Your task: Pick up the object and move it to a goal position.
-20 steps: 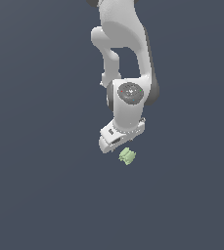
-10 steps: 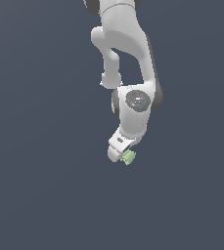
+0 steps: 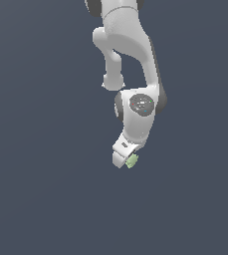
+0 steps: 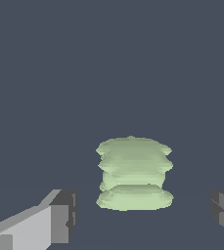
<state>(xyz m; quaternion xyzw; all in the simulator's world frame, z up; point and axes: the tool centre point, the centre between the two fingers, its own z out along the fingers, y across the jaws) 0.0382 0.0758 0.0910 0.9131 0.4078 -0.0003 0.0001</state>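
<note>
The object [image 4: 134, 173] is a small pale green lump with ridged sides, lying on the dark grey floor. In the wrist view it sits between my two fingertips [image 4: 64, 215], with a gap on each side, so my gripper [image 4: 145, 215] is open above it without touching. In the exterior view the white arm reaches down and the gripper [image 3: 124, 159] hangs low over the object [image 3: 132, 161], which peeks out on the exterior view's right of the hand. The fingers themselves are hidden behind the hand there.
Only the flat dark grey floor [image 3: 46, 199] shows around the arm. No other objects or edges are in view.
The arm has come down and swung slightly to the exterior view's right, bringing the gripper from up and left of the object to above it. The object has not moved.
</note>
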